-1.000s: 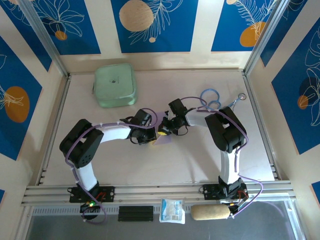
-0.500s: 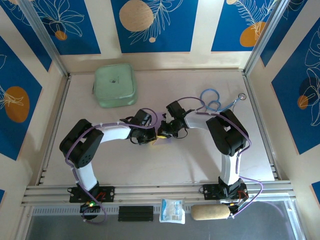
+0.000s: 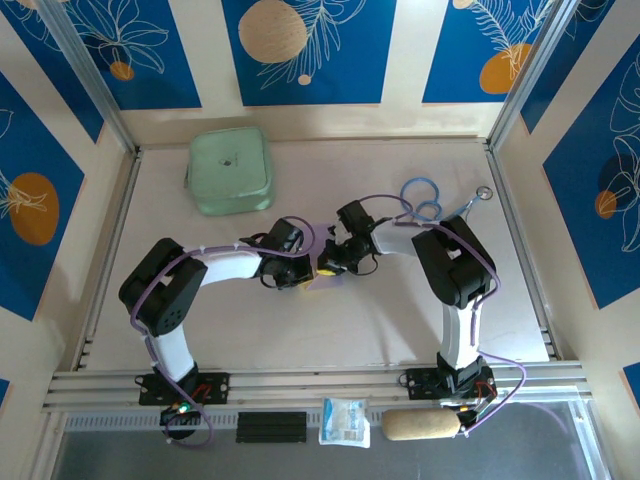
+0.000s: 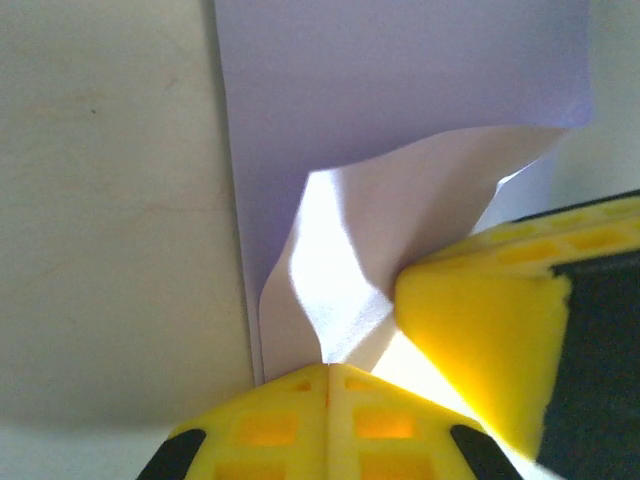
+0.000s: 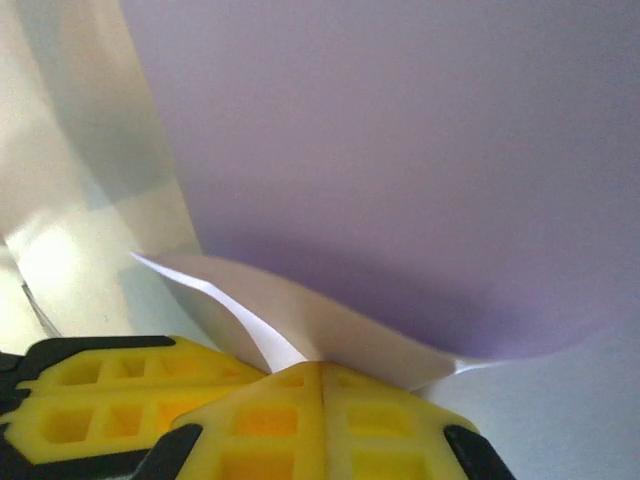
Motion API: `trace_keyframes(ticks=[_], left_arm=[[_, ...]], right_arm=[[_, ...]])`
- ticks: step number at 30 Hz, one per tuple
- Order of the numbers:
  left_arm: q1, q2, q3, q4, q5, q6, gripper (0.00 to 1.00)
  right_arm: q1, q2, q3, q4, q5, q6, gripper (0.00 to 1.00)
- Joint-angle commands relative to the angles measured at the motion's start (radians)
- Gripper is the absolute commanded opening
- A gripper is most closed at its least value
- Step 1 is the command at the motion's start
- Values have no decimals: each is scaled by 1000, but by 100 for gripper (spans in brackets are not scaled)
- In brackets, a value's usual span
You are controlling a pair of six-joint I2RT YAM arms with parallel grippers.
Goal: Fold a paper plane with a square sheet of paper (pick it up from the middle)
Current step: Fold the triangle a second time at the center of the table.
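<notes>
While my left hand (image 4: 328, 372) and my right hand (image 5: 322, 368), nose to nose at the middle of the counter (image 3: 300, 330), each pinch shut on the rumpled square sheet of paper (image 4: 400, 90), they hide part of it from above.

One square sheet of paper (image 4: 400, 100), one mint-green pouch (image 3: 230, 172), two arms (image 3: 215, 265), one packet (image 3: 345, 421), perhaps one tan roll (image 3: 420, 425).

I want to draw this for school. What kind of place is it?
Probably a robot lab test booth: two white-and-black robot arms bolted at the edge of a beige tabletop, silver metal frame rails around it, and blue leaf-patterned wall panels closing it in.
</notes>
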Motion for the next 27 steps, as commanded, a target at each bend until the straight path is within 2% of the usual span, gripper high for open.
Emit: trace_keyframes(ticks=[1,9,16,21,27], left_arm=[[-7,56,-49,-192,-33,18,0],[-7,67,-52,-190,-19,35,0],[-7,69,-22,-193,-13,50,0],[-7,62,5,-188,-5,55,0],[-7,64,38,-199,-4,66,0]], right_arm=[[-79,50,16,8,82,-5,0],[-182,100,82,-2,73,-20,0],[-234,69,147,-39,79,-58,0],[-212,-40,89,-8,51,-76,0],[-112,-95,-13,47,20,-53,0]])
